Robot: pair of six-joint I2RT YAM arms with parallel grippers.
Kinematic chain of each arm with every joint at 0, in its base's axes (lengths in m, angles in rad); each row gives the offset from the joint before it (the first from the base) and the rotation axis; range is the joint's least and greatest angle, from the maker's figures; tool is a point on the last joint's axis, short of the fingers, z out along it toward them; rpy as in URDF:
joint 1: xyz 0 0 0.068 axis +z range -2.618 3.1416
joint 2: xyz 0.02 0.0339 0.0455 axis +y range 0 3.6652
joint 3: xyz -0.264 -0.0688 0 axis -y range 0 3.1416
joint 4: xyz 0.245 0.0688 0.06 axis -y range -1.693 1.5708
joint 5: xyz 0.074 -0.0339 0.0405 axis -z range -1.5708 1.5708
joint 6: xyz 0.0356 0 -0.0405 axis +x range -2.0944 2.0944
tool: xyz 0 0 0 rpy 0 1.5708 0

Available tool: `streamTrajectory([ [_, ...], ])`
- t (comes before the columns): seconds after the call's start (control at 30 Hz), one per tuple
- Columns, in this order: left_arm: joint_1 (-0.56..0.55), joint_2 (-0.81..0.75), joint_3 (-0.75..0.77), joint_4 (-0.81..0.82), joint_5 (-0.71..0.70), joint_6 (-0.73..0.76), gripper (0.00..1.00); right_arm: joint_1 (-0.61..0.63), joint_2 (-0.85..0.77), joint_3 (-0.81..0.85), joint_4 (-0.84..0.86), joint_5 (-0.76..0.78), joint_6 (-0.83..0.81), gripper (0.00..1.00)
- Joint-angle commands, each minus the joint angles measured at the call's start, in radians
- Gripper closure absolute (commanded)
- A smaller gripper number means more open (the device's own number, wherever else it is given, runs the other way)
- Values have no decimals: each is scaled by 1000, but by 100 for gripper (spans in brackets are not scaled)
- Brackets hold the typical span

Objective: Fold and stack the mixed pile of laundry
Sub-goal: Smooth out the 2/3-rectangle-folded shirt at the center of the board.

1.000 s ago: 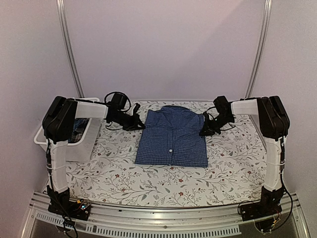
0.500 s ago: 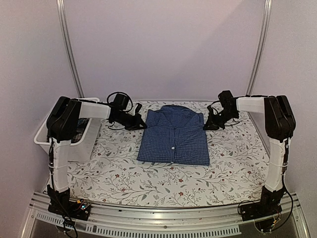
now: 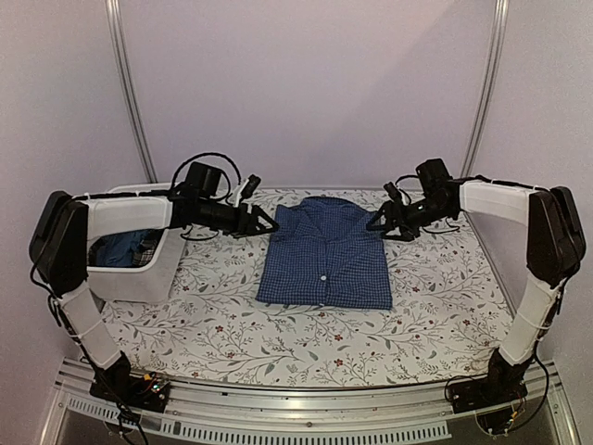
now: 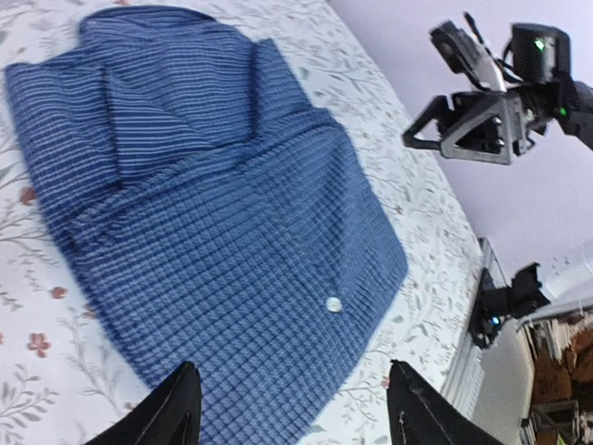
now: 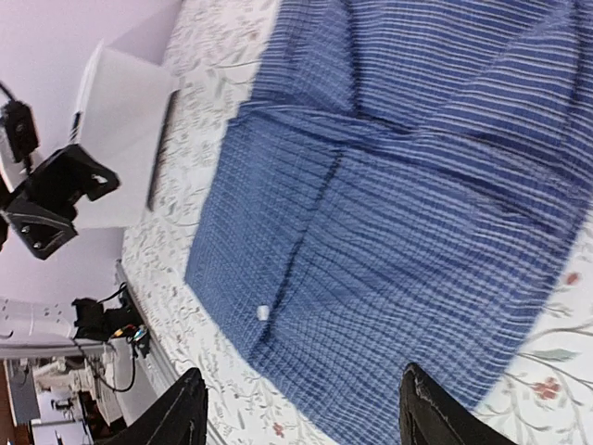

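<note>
— Where is the checked shirt (image 3: 324,252) found?
— It is laid folded flat on the flowered tablecloth (image 3: 278,338), collar toward the far edge. More clothes (image 3: 120,248) are seen inside the white tub (image 3: 139,273) at the left.
— How are the fingers held?
— The left gripper (image 3: 266,224) is spread wide just beside the shirt's left edge, with nothing gripped. The right gripper (image 3: 377,225) is likewise spread and empty at the right edge.

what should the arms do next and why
Probably bring both open grippers to the shirt's near edge to fold it further: the checked shirt lies flat but can be folded smaller, and both grippers are empty.
</note>
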Motion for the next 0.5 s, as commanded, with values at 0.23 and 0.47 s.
streamTrajectory([
  [0.23, -182, 171, -192, 382, 289, -198, 35, 225, 171, -287, 446, -420, 230, 34],
  [0.47, -122, 200, -360, 472, 256, -219, 35, 187, 242, -420, 454, -385, 186, 37],
])
